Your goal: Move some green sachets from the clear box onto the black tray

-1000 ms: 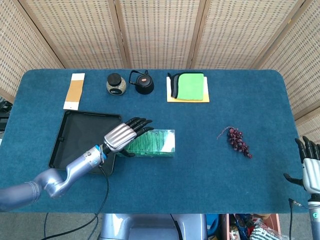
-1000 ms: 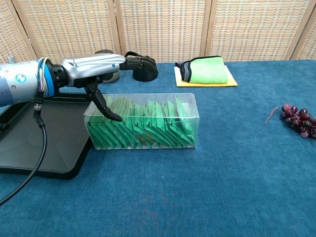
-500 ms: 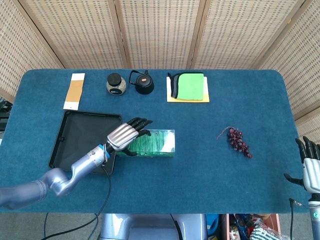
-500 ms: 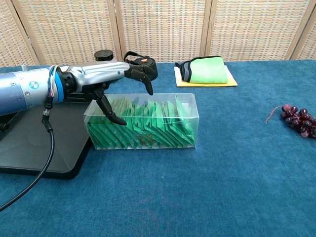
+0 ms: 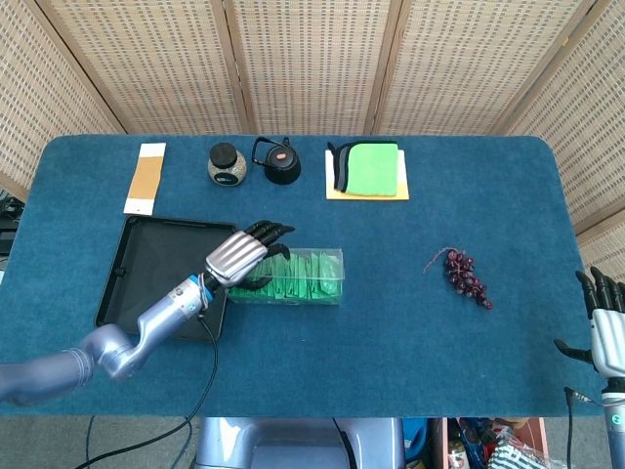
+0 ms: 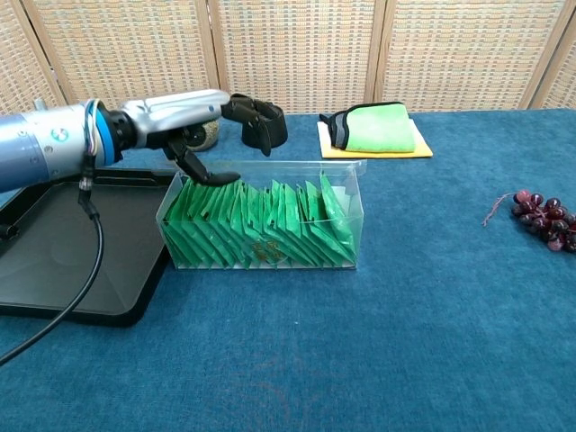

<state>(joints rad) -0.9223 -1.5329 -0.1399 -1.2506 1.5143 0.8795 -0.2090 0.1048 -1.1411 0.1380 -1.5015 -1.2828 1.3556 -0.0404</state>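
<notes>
Blue table [image 5: 391, 322], left robot hand [image 6: 193, 126] over clear box [image 6: 351, 211], fingers curled

My left arm reaches in from the lower left, forearm angled up and to the right, with a black cable hanging under the wrist. My left hand [image 5: 242, 260] is held palm down, its dark fingers [image 6: 253, 112] curled downward at the tips and the thumb stretched out beneath; it holds nothing. My right hand [image 5: 605, 326] stands upright at the far lower right edge, fingers apart and pointing up, empty.
</notes>
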